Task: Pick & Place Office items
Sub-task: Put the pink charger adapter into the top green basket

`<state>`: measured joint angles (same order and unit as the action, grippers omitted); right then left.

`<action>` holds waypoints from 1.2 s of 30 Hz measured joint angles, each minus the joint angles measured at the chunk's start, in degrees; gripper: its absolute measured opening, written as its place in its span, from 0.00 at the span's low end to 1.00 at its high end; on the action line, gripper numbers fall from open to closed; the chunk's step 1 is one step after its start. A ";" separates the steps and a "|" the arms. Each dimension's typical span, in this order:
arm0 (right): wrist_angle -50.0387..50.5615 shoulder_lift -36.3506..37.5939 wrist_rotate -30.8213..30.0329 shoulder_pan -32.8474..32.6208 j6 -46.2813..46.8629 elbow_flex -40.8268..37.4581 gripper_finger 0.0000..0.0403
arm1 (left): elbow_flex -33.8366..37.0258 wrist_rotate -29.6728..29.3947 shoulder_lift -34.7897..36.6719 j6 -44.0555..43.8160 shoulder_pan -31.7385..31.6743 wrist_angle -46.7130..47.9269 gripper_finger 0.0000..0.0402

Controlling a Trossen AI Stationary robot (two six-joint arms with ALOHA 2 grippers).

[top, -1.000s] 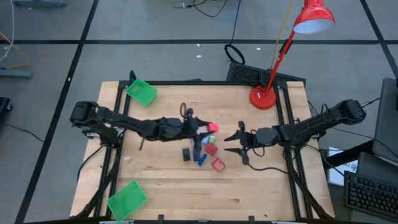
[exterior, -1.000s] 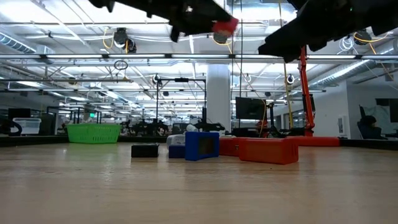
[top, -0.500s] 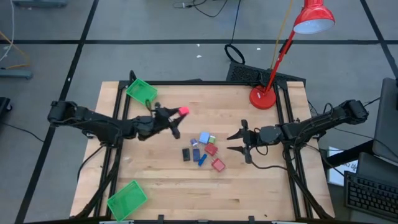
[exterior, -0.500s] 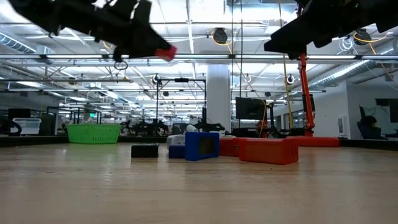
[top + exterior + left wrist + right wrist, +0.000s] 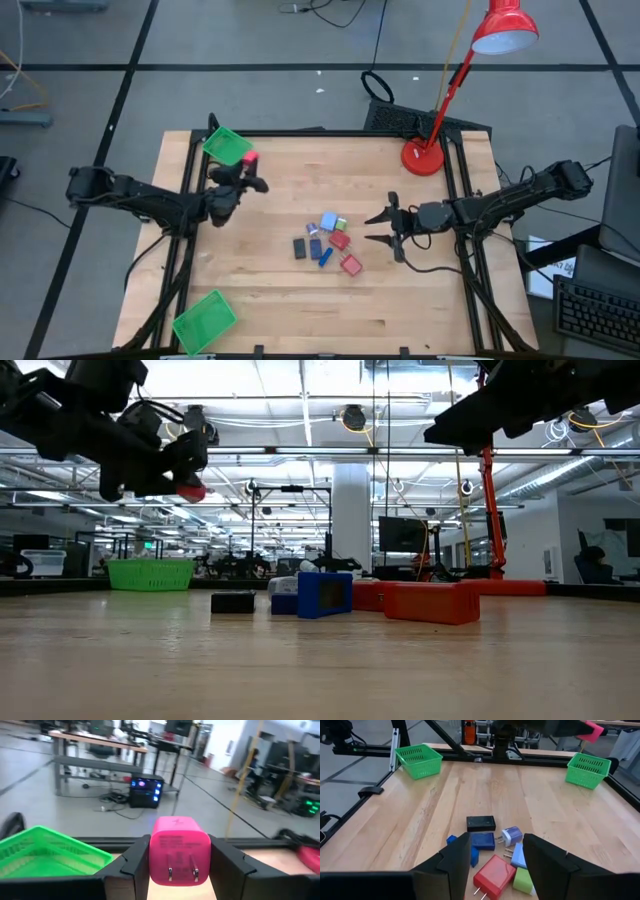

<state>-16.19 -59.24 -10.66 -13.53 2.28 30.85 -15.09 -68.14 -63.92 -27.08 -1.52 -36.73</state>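
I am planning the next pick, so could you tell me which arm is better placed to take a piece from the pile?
The right. Its hand hovers open beside the pile, while the left hand is shut on a pink charger near the far green basket.

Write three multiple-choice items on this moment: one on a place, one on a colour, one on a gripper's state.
1. Where is the left gripper?
A. beside the far green tray
B. over the lamp base
C. above the near tray

2. What colour is the charger it holds?
A. blue
B. pink
C. black

3. How is the right gripper?
A. shut on a block
B. open, empty
C. out of view

Answers:
1 A, the high view shows it next to that tray.
2 B, the left wrist view shows pink between the fingers.
3 B, its fingers stand spread beside the pile of items.
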 joint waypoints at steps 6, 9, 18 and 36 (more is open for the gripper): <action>-0.10 0.00 0.00 0.45 0.00 0.00 0.41 | 0.00 -0.40 -0.05 -7.11 -5.84 5.12 0.40; -0.09 0.00 0.00 0.45 0.00 0.00 0.41 | 0.00 2.02 -0.06 -12.63 -9.15 9.28 0.39; -0.05 0.00 0.00 0.45 0.00 0.00 0.41 | 0.00 10.08 -0.09 -25.87 -16.85 23.31 0.39; -1.32 -0.02 0.02 0.45 0.51 -1.58 0.41 | -0.01 9.18 -0.06 -30.27 -19.38 35.35 0.39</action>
<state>-17.50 -59.27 -10.63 -13.08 2.79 29.27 -15.10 -58.96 -63.99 -57.35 -20.89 -1.38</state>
